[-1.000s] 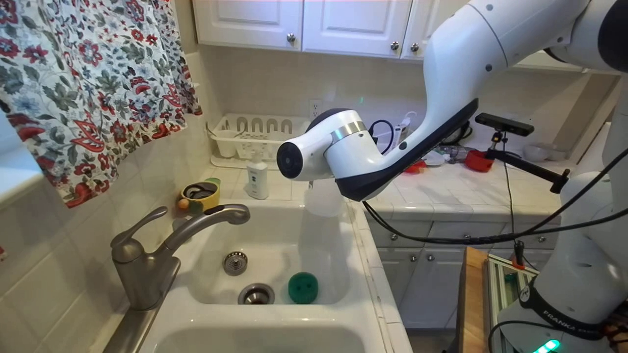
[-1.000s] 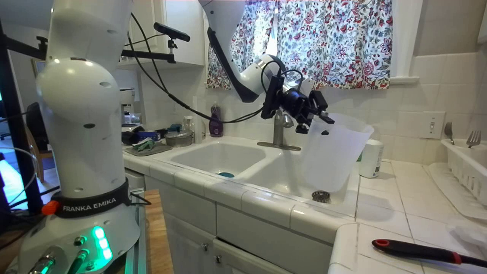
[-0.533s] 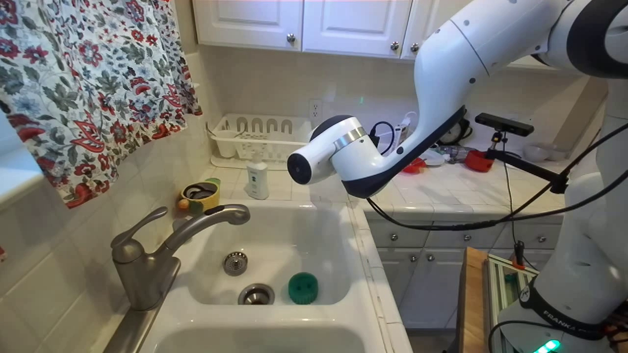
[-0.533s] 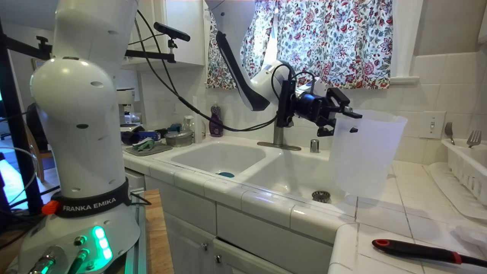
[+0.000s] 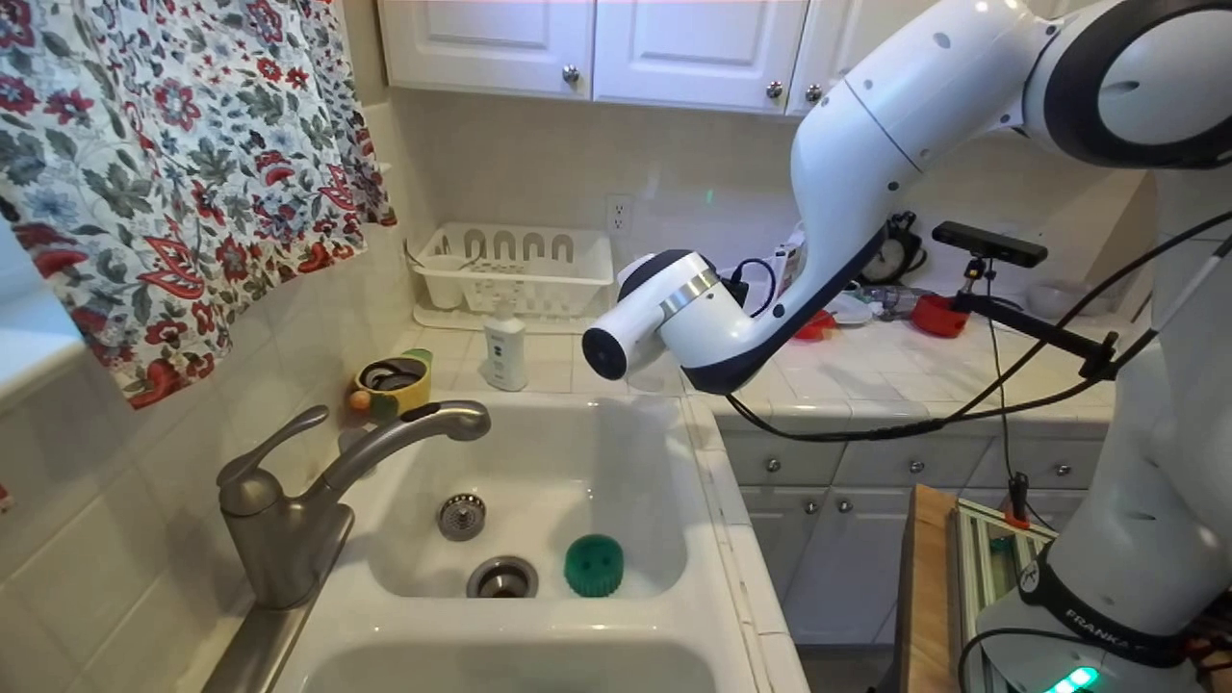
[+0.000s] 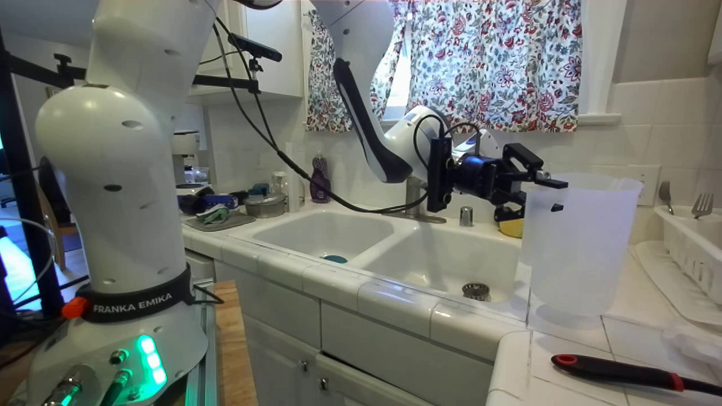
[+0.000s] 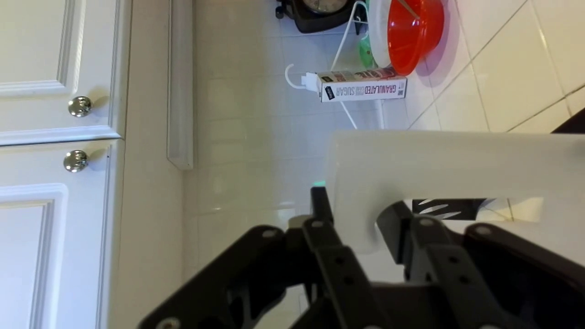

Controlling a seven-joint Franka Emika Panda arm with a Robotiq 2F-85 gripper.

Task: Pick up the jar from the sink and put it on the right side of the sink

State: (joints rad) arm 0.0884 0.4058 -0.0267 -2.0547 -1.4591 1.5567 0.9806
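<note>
The tiled surface (image 6: 569, 341) is running beside the white sink (image 5: 510, 621), which is the largest container here and is showing two basins. In both exterior views, the white dish rack (image 5: 539, 277) is standing on this surface, apart from the sink. Next in size is coming the jar (image 6: 581, 254), whitish and translucent: it is being held upright just at the right of the sink (whether its bottom is touching the surface, I am not able to tell), and its cloudy wall is making the inside difficult to see. A yellow pot (image 5: 411, 394) is sitting near a corner of the sink and is holding dark things (image 5: 393, 375), too unclear for giving a name. The black fingers (image 7: 396, 230) are gripping the jar at its upper part, close to the rim. In an exterior view, the green round object (image 5: 594, 566) is lying inside the sink, near the two round metal drains (image 5: 462, 517). A fork (image 6: 702, 207) and a spoon (image 6: 665, 194) are sticking up from the dish rack.
</note>
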